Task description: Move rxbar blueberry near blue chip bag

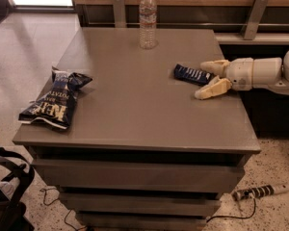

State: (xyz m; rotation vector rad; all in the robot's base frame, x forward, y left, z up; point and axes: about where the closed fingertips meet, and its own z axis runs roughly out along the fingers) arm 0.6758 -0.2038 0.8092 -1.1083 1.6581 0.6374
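The rxbar blueberry (190, 74), a small flat rectangular wrapper in dark navy with glossy film and pale lettering stripes too small to read, lies flat toward 3 o'clock on the smooth matte grey-brown rectangular table (135, 114). Its right end sits between the two tapered cream plastic fingers (213, 88) of the gripper (200, 81), which are spread apart; whether either finger touches the wrapper cannot be told. The white cylindrical arm (260, 72) is cut off at the right edge. Well apart, at about 8 o'clock, the blue chip bag (53, 102), a large crinkled dark navy foil pouch with big pale letters, lies flat and overhangs the table's left edge. A clear ribbed plastic water bottle (148, 20) stands upright at 12 o'clock. A pale power strip (260, 191) lies on the speckled floor.
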